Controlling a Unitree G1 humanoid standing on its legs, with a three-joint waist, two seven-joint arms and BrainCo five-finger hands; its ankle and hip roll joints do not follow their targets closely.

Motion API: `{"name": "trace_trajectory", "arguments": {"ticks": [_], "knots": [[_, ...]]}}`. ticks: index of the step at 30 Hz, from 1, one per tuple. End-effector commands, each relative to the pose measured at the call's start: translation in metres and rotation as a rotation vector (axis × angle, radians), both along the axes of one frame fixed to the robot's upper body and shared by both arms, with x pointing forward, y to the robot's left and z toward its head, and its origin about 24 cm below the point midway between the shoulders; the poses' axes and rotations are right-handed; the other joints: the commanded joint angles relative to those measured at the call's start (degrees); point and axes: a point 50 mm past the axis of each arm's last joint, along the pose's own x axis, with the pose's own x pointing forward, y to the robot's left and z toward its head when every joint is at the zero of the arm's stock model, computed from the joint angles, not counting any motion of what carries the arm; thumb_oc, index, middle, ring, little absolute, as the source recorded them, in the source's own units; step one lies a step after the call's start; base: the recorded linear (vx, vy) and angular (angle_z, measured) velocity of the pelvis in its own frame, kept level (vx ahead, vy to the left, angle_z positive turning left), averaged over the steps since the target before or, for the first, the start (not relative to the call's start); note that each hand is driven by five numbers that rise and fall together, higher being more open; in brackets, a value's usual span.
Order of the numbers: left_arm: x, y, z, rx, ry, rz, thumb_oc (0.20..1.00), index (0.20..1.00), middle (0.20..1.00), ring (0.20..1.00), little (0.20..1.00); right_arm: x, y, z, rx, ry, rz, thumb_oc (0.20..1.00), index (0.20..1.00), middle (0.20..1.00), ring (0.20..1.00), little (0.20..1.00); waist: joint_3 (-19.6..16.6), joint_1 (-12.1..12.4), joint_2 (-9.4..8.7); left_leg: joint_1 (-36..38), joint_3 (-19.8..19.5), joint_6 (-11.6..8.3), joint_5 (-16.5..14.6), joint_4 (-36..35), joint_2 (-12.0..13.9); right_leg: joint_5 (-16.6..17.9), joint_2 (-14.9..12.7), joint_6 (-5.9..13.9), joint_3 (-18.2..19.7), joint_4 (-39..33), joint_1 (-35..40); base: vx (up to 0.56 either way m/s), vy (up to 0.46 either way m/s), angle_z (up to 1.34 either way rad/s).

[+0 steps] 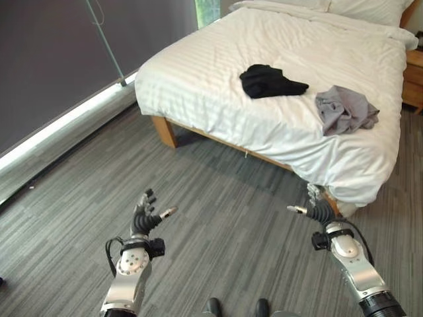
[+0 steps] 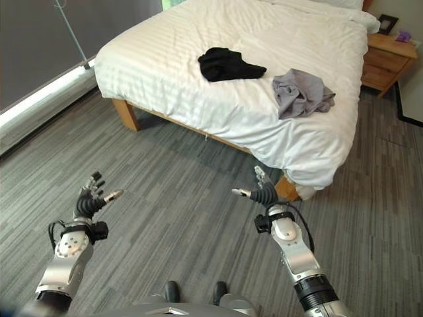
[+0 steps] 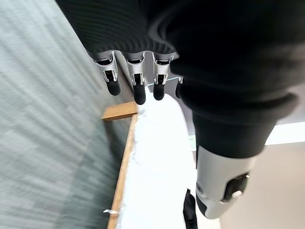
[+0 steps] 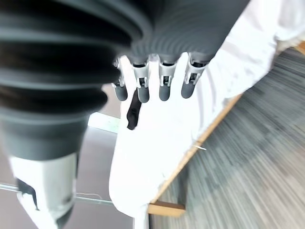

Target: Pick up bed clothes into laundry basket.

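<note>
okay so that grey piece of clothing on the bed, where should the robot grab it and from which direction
Probably the bunched folds at the middle of the grey garment, from above on the foot-of-bed side. It lies crumpled near the white bed's edge, nearest the open right hand, and raised folds give curling fingers something to pinch.

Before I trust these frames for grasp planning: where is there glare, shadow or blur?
Left eye view: a bright strip of light runs along the foot of the dark wall; shadow lies under the bed; the black garment and grey garment are crisp. Left wrist view: the grey striped floor is streaked, the left hand is soft. Right wrist view: the right hand and floor are blurred.
</note>
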Motion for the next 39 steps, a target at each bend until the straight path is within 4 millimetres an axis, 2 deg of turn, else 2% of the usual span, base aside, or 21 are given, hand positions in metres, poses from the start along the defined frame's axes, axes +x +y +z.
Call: {"name": "trace_trajectory", "arguments": {"ticks": [1,4,10,11,12,13,14,18,21,23,26,27,28,29,30,32,34,35,36,37,39], "knots": [[0.016,0.007,0.031,0.088,-0.134,-0.033,1.000,1.000,1.000,1.000,1.000,0.008,-0.004,0.024,-0.024,-0.122,-0.003,1.000,1.000,1.000,1.000,1.000,-1.60,-0.40,-0.77,1.22,-0.10,-3.53,-3.79,0.37,1.05,-1.27,-5.22,5.62,-0.57,0.86,-0.93,0.00,0.000,0.00],[0.015,-0.002,0.034,0.133,-0.128,-0.118,1.000,1.000,1.000,1.000,1.000,0.003,-0.006,0.022,-0.048,-0.112,0.003,1.000,1.000,1.000,1.000,1.000,-1.45,-0.99,-0.42,1.69,-0.04,-3.57,-3.91,0.37,1.01,-1.41,-5.16,5.59,-0.65,0.86,-0.56,0.04,-0.018,-0.02],[0.012,0.000,0.041,0.082,-0.177,-0.075,1.000,1.000,1.000,1.000,1.000,-0.010,-0.014,0.023,-0.105,-0.112,-0.002,1.000,1.000,1.000,1.000,1.000,0.07,-1.69,0.16,1.40,-0.59,-3.54,-4.01,2.90,0.76,-2.13,-4.41,4.71,0.40,0.86,-0.41,0.00,-0.029,-0.04],[0.012,-0.001,0.046,0.060,-0.207,-0.074,1.000,1.000,1.000,1.000,1.000,-0.011,-0.018,0.027,-0.134,-0.129,-0.011,1.000,1.000,1.000,1.000,1.000,2.26,-1.46,-0.62,-3.20,-0.24,-5.01,-5.01,12.46,1.17,-2.33,-5.19,3.90,0.41,0.98,-0.36,-0.07,-0.065,-0.12],[0.012,-0.001,0.047,0.060,-0.207,-0.075,1.000,1.000,1.000,1.000,1.000,-0.011,-0.018,0.027,-0.134,-0.129,-0.012,1.000,1.000,1.000,1.000,1.000,2.22,-1.51,-0.54,-3.90,-0.37,-5.07,-5.53,13.59,1.44,-2.32,-5.06,3.84,0.34,1.01,-0.51,-0.09,-0.147,-0.11],[0.017,-0.009,0.046,0.025,-0.216,-0.091,1.000,1.000,1.000,1.000,1.000,-0.010,-0.021,0.025,-0.137,-0.125,-0.037,1.000,1.000,1.000,1.000,1.000,4.49,-0.51,-0.91,-11.72,-2.61,-7.52,-0.68,26.60,3.72,-2.67,-4.97,2.40,0.07,0.86,0.51,0.05,-0.122,-0.01],[0.019,-0.012,0.045,-0.029,-0.223,-0.094,1.000,1.000,1.000,1.000,1.000,-0.011,-0.031,0.026,-0.150,-0.114,-0.069,1.000,1.000,1.000,1.000,1.000,6.15,0.77,-1.04,-17.25,-4.52,-8.71,2.43,31.19,3.91,-3.91,-4.82,1.68,-0.91,0.86,1.60,0.10,-0.118,0.09],[0.015,-0.015,0.038,-0.051,-0.197,-0.106,1.000,1.000,1.000,1.000,1.000,-0.011,-0.030,0.028,-0.174,-0.117,-0.049,1.000,1.000,1.000,1.000,1.000,5.89,2.25,-0.86,-20.56,-4.71,-6.68,0.94,22.94,2.71,-5.50,-4.50,2.61,-0.14,0.86,1.75,0.19,0.074,-0.01],[0.012,-0.024,0.032,-0.046,-0.171,-0.124,1.000,1.000,1.000,1.000,1.000,-0.004,-0.016,0.029,-0.181,-0.127,0.021,1.000,1.000,1.000,1.000,1.000,5.30,3.89,0.43,-20.79,-6.21,-7.32,6.18,1.76,4.94,-8.01,-4.45,4.11,2.41,0.86,2.84,0.36,0.245,-0.35],[0.008,-0.027,0.024,-0.056,-0.139,-0.137,1.000,1.000,1.000,1.000,1.000,-0.003,-0.009,0.029,-0.225,-0.130,0.055,1.000,1.000,1.000,1.000,1.000,4.53,4.49,0.59,-22.42,-8.01,-7.56,5.14,0.37,5.44,-9.40,-4.34,4.59,3.57,0.86,4.26,0.37,0.169,-0.57],[0.010,-0.033,0.025,-0.057,-0.139,-0.167,1.000,1.000,1.000,1.000,1.000,-0.003,0.000,0.038,-0.269,-0.197,0.068,1.000,1.000,1.000,1.000,1.000,3.25,4.51,-0.50,-21.69,-8.66,-6.72,8.59,0.37,4.54,-11.27,-4.21,3.92,5.82,3.51,6.64,0.44,0.221,-0.51],[0.010,-0.032,0.026,-0.045,-0.133,-0.172,1.000,1.000,1.000,1.000,1.000,-0.004,0.005,0.038,-0.261,-0.207,0.073,1.000,1.000,1.000,1.000,1.000,3.49,4.80,-1.13,-19.94,-8.47,-5.40,8.00,0.37,3.95,-12.01,-4.12,4.57,6.59,8.31,5.12,0.30,0.181,-0.46],[0.017,-0.040,0.028,-0.004,-0.127,-0.196,1.000,1.000,1.000,1.000,1.000,-0.005,0.020,0.037,-0.275,-0.232,0.084,1.000,1.000,1.000,1.000,1.000,4.89,3.89,-1.97,-15.14,-7.83,-3.40,6.17,0.37,3.11,-9.45,-3.60,7.06,7.54,22.66,-0.73,0.35,0.266,-0.70],[0.024,-0.043,0.034,0.012,-0.151,-0.189,1.000,1.000,1.000,1.000,1.000,0.002,0.029,0.042,-0.299,-0.269,0.087,1.000,1.000,1.000,1.000,1.000,6.30,2.82,-1.86,-12.80,-7.27,-2.49,5.10,0.37,3.30,-5.24,-3.43,8.45,8.12,31.28,-6.13,0.40,0.430,-0.75],[0.030,-0.048,0.041,0.016,-0.184,-0.182,1.000,1.000,1.000,1.000,1.000,0.009,0.036,0.059,-0.319,-0.373,0.029,1.000,1.000,1.000,1.000,1.000,7.99,1.35,-0.18,-9.95,-5.46,-1.67,3.20,0.37,4.62,-1.45,-4.68,8.69,5.09,44.60,-17.61,0.18,0.305,-0.50],[0.030,-0.048,0.041,0.016,-0.186,-0.182,1.000,1.000,1.000,1.000,1.000,0.009,0.036,0.060,-0.319,-0.374,0.028,1.000,1.000,1.000,1.000,1.000,7.79,1.51,0.02,-10.32,-5.38,-1.72,3.37,0.37,4.91,-1.14,-4.39,8.59,5.13,44.51,-18.03,0.11,0.136,-0.26],[0.024,-0.051,0.039,0.028,-0.200,-0.206,1.000,1.000,1.000,1.000,1.000,0.015,0.028,0.070,-0.347,-0.427,-0.051,1.000,1.000,1.000,1.000,1.000,8.21,1.32,0.14,-9.46,-5.48,-1.58,2.14,0.37,3.73,-2.80,-4.48,7.58,1.35,38.63,-19.28,0.23,0.083,-0.14],[0.008,-0.048,0.032,0.033,-0.167,-0.250,1.000,1.000,1.000,1.000,1.000,0.014,0.014,0.083,-0.410,-0.485,-0.092,1.000,1.000,1.000,1.000,1.000,8.77,1.83,0.04,-8.75,-6.11,-1.66,1.37,0.37,2.62,-5.11,-3.42,6.57,-0.30,33.65,-20.11,0.45,0.000,-0.12],[0.014,-0.062,0.042,0.013,-0.212,-0.282,1.000,1.000,1.000,1.000,1.000,0.016,0.009,0.092,-0.446,-0.524,-0.136,1.000,1.000,1.000,1.000,1.000,8.47,0.45,-0.84,-7.62,-6.18,-2.03,-0.58,0.37,1.24,-3.83,-2.39,5.92,-2.88,19.24,-20.15,0.47,-0.047,-0.15],[0.016,-0.063,0.047,0.026,-0.227,-0.301,1.000,1.000,1.000,1.000,1.000,0.019,0.003,0.096,-0.482,-0.541,-0.184,1.000,1.000,1.000,1.000,1.000,8.05,0.45,-1.57,-6.52,-5.24,-2.51,-1.89,0.37,0.51,-2.06,-3.73,6.30,-6.02,13.08,-20.81,0.49,-0.074,-0.04],[-0.002,-0.043,0.037,0.024,-0.191,-0.276,1.000,1.000,1.000,1.000,1.000,0.026,-0.013,0.101,-0.517,-0.546,-0.257,1.000,1.000,1.000,1.000,1.000,7.53,2.50,-1.96,-4.72,-4.04,-3.47,-4.02,0.37,0.83,2.12,-5.20,7.46,-14.15,2.88,-18.38,0.30,-0.071,0.25]]}}
